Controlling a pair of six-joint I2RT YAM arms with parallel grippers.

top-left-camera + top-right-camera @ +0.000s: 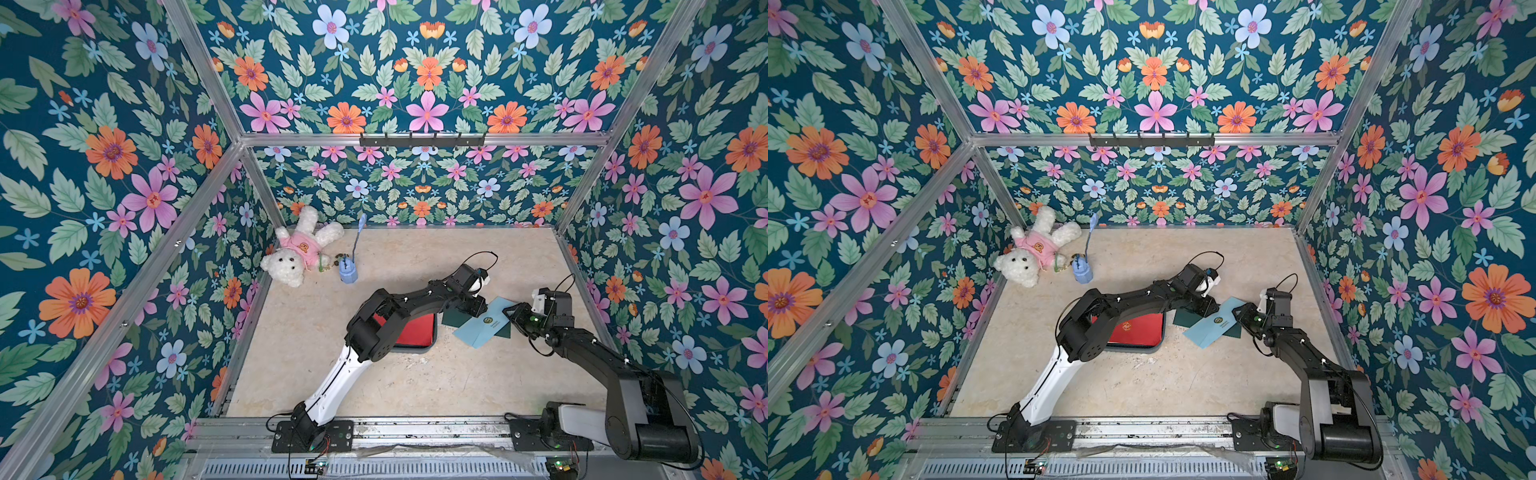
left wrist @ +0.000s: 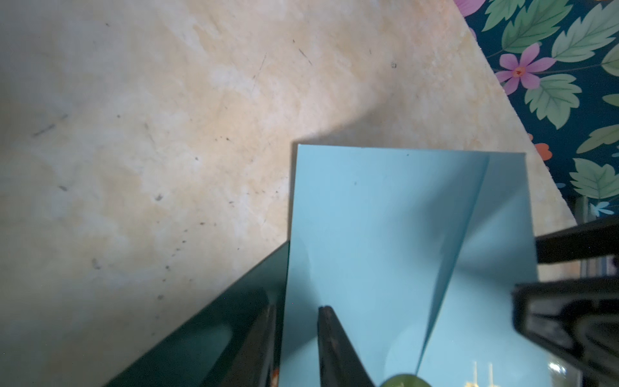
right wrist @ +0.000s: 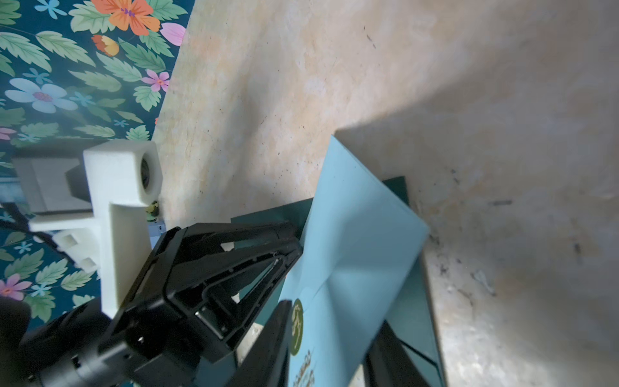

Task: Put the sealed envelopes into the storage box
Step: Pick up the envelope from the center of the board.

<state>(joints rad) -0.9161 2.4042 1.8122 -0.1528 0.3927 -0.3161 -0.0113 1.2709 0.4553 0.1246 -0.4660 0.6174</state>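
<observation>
Right claw (image 3: 335,313) fingers straddle the light-blue envelope (image 1: 484,328), one on its sealed face, one behind. The left claw (image 2: 296,306) straddles another edge. Whether either pinches it I cannot tell. A dark green envelope (image 1: 451,318) lies beneath. The storage box (image 1: 430,347), holding a red envelope (image 1: 409,330), sits to the left of the left claw, under that arm.

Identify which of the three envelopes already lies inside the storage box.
The red envelope: it alone lies inside the storage box; the light blue envelope and the dark green envelope beneath it are outside.
</observation>
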